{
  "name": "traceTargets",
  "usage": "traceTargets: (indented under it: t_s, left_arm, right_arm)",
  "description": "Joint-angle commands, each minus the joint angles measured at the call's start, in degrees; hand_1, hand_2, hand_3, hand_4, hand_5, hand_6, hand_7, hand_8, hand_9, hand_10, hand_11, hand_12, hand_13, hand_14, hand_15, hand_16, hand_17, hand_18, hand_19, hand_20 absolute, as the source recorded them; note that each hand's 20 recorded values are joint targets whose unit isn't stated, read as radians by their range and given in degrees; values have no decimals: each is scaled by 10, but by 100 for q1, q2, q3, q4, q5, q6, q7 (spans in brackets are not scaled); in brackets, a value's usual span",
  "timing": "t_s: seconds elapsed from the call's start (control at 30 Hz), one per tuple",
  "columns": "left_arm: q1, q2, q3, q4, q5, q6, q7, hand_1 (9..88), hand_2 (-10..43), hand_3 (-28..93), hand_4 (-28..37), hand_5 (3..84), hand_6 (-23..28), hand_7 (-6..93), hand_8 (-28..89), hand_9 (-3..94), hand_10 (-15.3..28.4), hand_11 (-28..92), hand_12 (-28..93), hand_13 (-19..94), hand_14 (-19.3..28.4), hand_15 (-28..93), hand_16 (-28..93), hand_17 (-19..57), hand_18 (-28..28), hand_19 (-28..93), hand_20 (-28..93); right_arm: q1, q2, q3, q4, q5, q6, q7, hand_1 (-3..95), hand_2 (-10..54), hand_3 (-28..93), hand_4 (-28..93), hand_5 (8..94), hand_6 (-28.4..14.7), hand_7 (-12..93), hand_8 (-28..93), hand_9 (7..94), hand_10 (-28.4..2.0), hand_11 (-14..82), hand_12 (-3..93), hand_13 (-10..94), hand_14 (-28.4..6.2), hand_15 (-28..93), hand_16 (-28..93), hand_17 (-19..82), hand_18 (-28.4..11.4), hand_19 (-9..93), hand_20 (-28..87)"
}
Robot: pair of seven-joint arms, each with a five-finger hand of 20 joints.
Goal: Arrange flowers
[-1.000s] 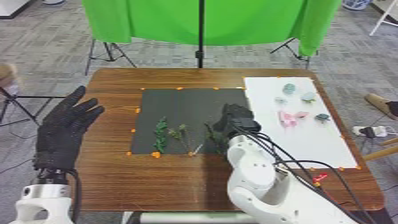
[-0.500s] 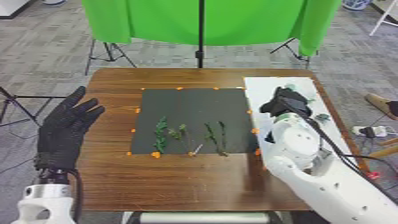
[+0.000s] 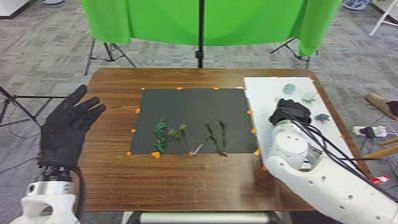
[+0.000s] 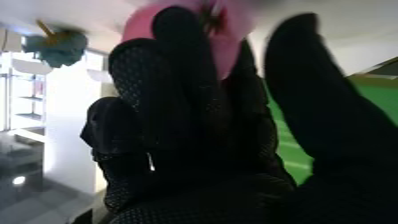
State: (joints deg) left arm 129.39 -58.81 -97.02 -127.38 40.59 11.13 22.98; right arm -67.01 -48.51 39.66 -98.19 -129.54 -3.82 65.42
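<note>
"Since the first frame, my right hand has swung from the dark mat to the white sheet, and over the last half second it's drawn back a little toward me."

"Where does that leave everything on the brown table?"

"The sheet lies along the right side, with the mat beside it. My left hand is out by the left edge, fingers spread, well apart from the flowers, so the right is clearly the nearer for this job."

"And the stems?"

"Leafy stem and thin sprigs lie at the mat's near side, pointing away from me."

"Are you holding anything?"

"No, the right hand is released: fingers extended, thumb standing off. From the wrist, the pink flower sits just past my fingertips, behind the fingers rather than in the thumb's gap. Whether they touch, I can't tell, nor how its long axis runs. I'd judge I must bring it between thumb and fingers, without knocking the small blue-green succulent just beside."
</note>
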Motion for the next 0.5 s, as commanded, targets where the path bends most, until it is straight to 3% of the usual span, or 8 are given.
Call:
traceTargets:
  t_s: [0.03, 0.1, 0.27, 0.33, 0.4, 0.5]
  left_arm:
    - [132, -30, -5, 68, -95, 57, -21, 260, 97, 734, -212, 352, 86, 117, -88, 331, 194, 255, 123, 227, 245, 470, -59, -112, 200, 420, 184]
    - [143, -154, -59, 67, -25, -21, -120, 260, 97, 734, -212, 352, 86, 117, -88, 331, 195, 255, 122, 226, 244, 469, -59, -112, 200, 420, 184]
    - [167, -140, -92, 61, -36, 9, -150, 259, 97, 735, -212, 352, 86, 117, -88, 331, 195, 254, 122, 227, 244, 469, -58, -112, 200, 420, 184]
    - [179, -102, -112, 54, -49, 26, -137, 259, 97, 735, -212, 351, 85, 118, -88, 331, 195, 254, 122, 226, 244, 469, -58, -112, 200, 419, 184]
    - [202, 21, -92, 55, -132, 90, -51, 260, 97, 734, -213, 351, 86, 118, -88, 331, 195, 254, 122, 226, 243, 469, -58, -112, 200, 419, 184]
    - [144, -132, -154, 55, -14, 15, -152, 260, 97, 733, -213, 351, 86, 118, -88, 331, 195, 253, 122, 227, 243, 470, -58, -112, 200, 420, 185]
  right_arm:
    - [-85, 247, -302, 156, -780, 948, -45, 604, -95, 667, -283, 891, -15, 158, 40, 935, -88, 161, 314, 837, -64, 622, 172, 446, -263, 932, 495]
    - [-115, 319, -266, 68, -965, 1165, -60, 613, -95, 668, -283, 898, -21, 161, 43, 937, -85, 163, 315, 843, -62, 616, 174, 450, -256, 932, 491]
    - [-78, 509, -186, -391, -1222, 1703, -182, 617, -95, 681, -283, 900, -28, 171, 64, 937, -83, 184, 309, 856, -57, 608, 180, 455, -253, 932, 484]
    - [-49, 473, -140, -646, -1173, 1817, -404, 620, -95, 680, -283, 900, -30, 172, 70, 937, -84, 185, 311, 856, -59, 611, 183, 454, -253, 932, 486]
    - [-15, 393, -169, -897, -1160, 1855, -733, 619, -95, 684, -283, 900, -31, 171, 72, 937, -85, 185, 314, 854, -59, 611, 185, 453, -253, 932, 485]
    - [146, 19, -377, -1125, -1120, 1731, -1261, 614, -95, 695, -283, 899, -32, 169, 74, 937, -87, 183, 319, 852, -59, 613, 188, 449, -253, 932, 484]
